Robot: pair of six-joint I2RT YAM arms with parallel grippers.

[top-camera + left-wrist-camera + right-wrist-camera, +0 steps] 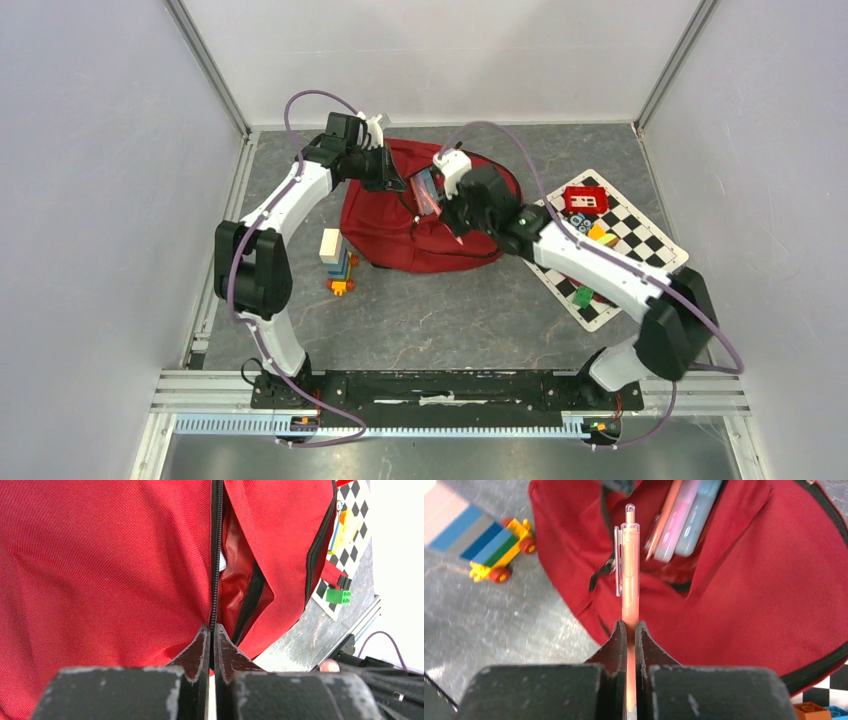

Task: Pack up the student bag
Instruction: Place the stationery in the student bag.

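Observation:
The student bag (pixel 400 240) is a dark red backpack lying at the back middle of the table with its zip opening facing up. My left gripper (pixel 396 183) is at the bag's upper left. In the left wrist view this gripper (pixel 213 631) is shut on the bag's zip edge (pixel 216 560) and holds the opening apart. My right gripper (pixel 446 208) hovers over the opening. It is shut (pixel 630 626) on a salmon-orange pen (pixel 630 565), which points toward the opening. Several other pens (pixel 684 525) stick out of the bag (pixel 749 595).
A stack of coloured toy bricks on wheels (pixel 337 262) stands left of the bag, also showing in the right wrist view (pixel 489 545). On the right a checkered mat (pixel 640 235) carries a small red box (pixel 584 200), a green brick (pixel 583 296) and other small pieces. Frame posts and walls enclose the table.

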